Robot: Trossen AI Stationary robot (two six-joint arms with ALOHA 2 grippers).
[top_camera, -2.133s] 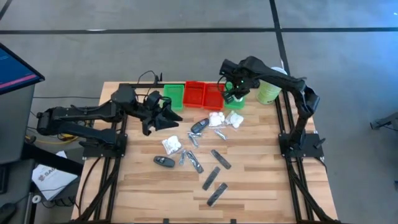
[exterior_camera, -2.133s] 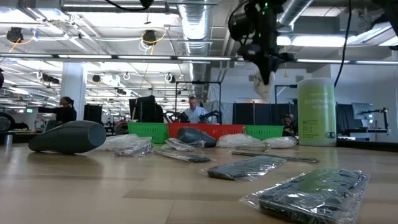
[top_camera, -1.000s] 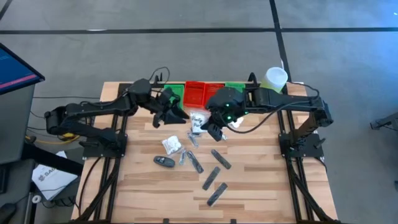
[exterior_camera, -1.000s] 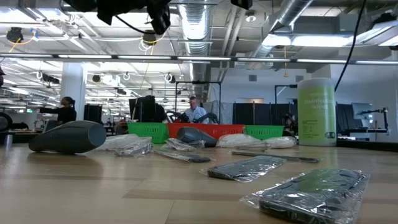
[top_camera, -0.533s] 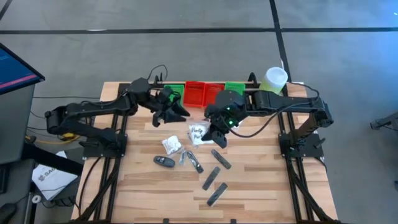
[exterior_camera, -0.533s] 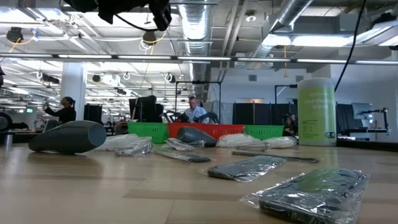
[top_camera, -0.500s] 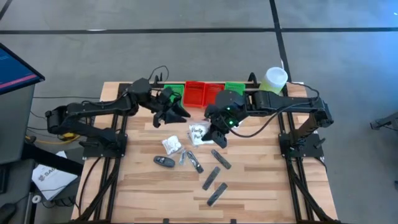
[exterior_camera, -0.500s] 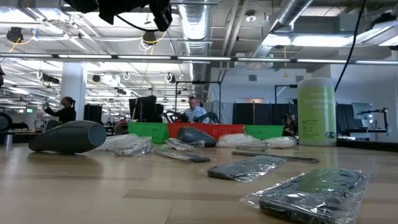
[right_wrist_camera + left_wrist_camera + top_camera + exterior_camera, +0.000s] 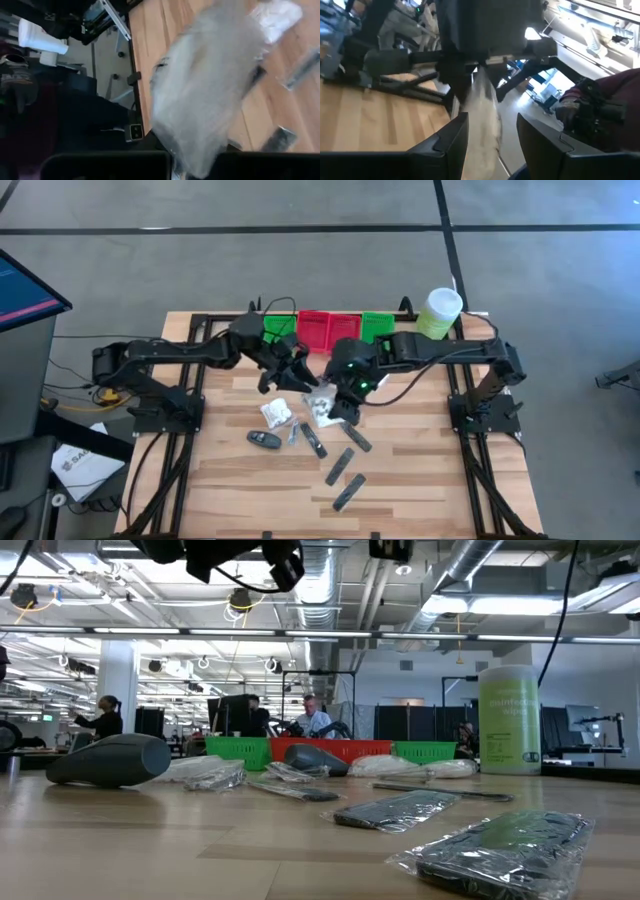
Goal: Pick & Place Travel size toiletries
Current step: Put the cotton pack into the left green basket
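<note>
Wooden surface (image 9: 420, 440), contents and positions:

- My right gripper (image 9: 333, 407): over the middle of the surface, fingers pressed tight on a white soft packet (image 9: 322, 402), which hangs from them clear of the wood. In the right wrist view the packet (image 9: 207, 85) fills about a third of the picture.
- My left gripper (image 9: 300, 376): just beside the right one, on its left and a little toward the trays, facing the held packet. Fingers (image 9: 451, 140) stand partly apart with nothing between them; in the left wrist view the packet (image 9: 485, 112) hangs just ahead of the gap.
- Second white soft packet (image 9: 276, 413): lying on the wood, near and to the left of the held one.
- Black oval piece (image 9: 264, 438): flat on the wood, just in front of that second packet; in the low view it (image 9: 110, 759) is the nearest object on the left.
- Dark grey flat bars: one (image 9: 355, 436) below the right gripper, two more (image 9: 338, 466) (image 9: 349, 491) toward the front edge, all wrapped in clear film.
- Trays along the back edge: green (image 9: 277, 326), red (image 9: 316, 330), red, green (image 9: 377, 324).
- Pale green canister (image 9: 436, 314): upright at the back right corner.
- Beyond the table, low view: a person (image 9: 312, 717) at a desk.
</note>
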